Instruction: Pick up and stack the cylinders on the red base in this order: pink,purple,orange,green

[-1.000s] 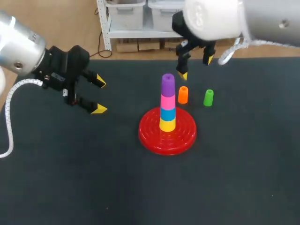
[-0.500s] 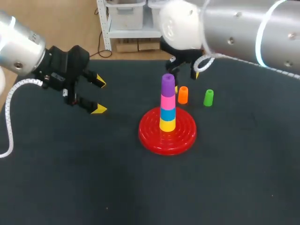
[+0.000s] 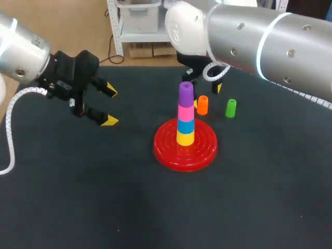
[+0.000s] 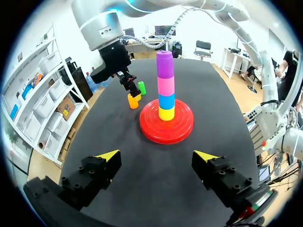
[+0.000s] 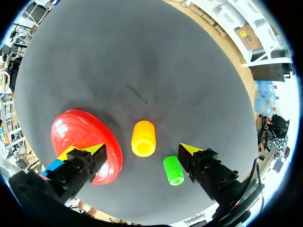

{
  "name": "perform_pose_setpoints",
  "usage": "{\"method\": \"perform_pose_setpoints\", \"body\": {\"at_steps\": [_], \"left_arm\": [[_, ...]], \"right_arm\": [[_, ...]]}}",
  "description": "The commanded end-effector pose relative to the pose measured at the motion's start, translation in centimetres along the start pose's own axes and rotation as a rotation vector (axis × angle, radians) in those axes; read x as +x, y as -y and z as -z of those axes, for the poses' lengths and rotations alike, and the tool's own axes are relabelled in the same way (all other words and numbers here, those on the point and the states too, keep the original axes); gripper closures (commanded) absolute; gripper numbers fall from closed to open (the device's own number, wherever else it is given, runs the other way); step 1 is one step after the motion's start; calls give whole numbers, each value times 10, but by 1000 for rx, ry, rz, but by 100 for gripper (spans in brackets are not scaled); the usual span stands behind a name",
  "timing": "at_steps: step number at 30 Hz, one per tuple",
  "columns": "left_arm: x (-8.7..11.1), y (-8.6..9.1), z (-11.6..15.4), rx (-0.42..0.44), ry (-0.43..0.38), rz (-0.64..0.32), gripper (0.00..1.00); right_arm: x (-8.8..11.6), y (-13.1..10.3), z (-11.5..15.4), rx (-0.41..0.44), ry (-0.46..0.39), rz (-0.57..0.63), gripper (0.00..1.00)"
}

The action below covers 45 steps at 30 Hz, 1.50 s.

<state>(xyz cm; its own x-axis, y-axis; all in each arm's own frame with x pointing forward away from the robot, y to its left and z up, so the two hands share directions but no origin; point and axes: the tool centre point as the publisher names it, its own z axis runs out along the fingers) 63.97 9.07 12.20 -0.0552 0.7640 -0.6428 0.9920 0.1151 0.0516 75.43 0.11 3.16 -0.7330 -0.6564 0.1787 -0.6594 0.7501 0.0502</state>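
Left end effector (image 3: pixel 110 106): released, fingers spread on nothing, well apart from the stack.
Red base (image 3: pixel 166 145): mid-counter (image 3: pixel 78 181), carrying yellow and blue pieces, then the pink cylinder (image 3: pixel 185 112) and the purple cylinder (image 3: pixel 185 92) on top (those two steps look done).
Orange cylinder (image 3: pixel 202 105): upright on the counter just beside the base; next in order.
Right end effector (image 5: pixel 142 150): released, fingers spread either side of the orange cylinder, not gripping it.
Green cylinder (image 3: pixel 231 108): upright near the orange cylinder, untouched.
Remaining: orange, then green.
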Motion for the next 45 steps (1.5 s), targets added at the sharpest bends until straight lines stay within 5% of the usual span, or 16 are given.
{"method": "perform_pose_setpoints", "body": {"at_steps": [1, 8, 17, 24, 25, 26, 33, 45], "left_arm": [[1, 1, 0, -2, 1, -1, 0], [1, 1, 0, -2, 1, -1, 0], [1, 1, 0, -2, 1, -1, 0], [1, 1, 0, -2, 1, -1, 0], [1, 1, 0, -2, 1, -1, 0], [1, 1, 0, -2, 1, -1, 0], [1, 1, 0, -2, 1, -1, 0], [1, 1, 0, -2, 1, -1, 0]], "right_arm": [[6, 0, -5, -3, 15, -9, 1], [3, 0, -7, -14, 26, -19, 24], [-1, 2, -8, -20, 52, -29, 37], [-2, 1, -10, -25, 60, -31, 69], [-2, 1, -11, -23, 58, -33, 91], [-1, 1, -11, -23, 57, -35, 100], [15, -2, 24, 6, 49, -56, 100], [62, -34, 143, 88, 15, 12, 100]]}}
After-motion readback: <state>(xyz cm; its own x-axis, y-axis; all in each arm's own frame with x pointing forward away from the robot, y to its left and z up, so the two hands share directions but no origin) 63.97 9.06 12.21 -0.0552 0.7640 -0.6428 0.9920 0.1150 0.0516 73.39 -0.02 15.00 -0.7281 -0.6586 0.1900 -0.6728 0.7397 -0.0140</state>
